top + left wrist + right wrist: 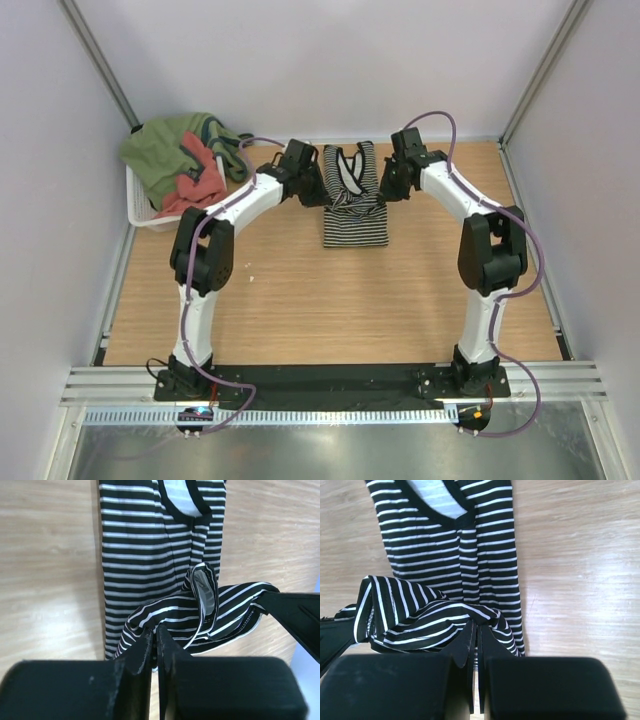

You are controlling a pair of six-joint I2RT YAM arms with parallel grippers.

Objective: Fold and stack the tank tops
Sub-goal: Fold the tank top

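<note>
The striped tank top (355,205) lies lengthwise at 12 o'clock on the tabletop (300,300), with its far end near the back edge. The left claw (156,637) is pinched narrow on a raised fold of the cloth, and the right claw (476,630) is pinched the same way on the opposite side. A white sewn-in tag (202,587) shows in the lifted fold, its print too blurred to read. The salmon-red tank top (195,185) sits in the white basket (140,212) at 10 o'clock, partly under a green garment (165,150). Bare wood spreads from the striped hem toward 6 o'clock.
</note>
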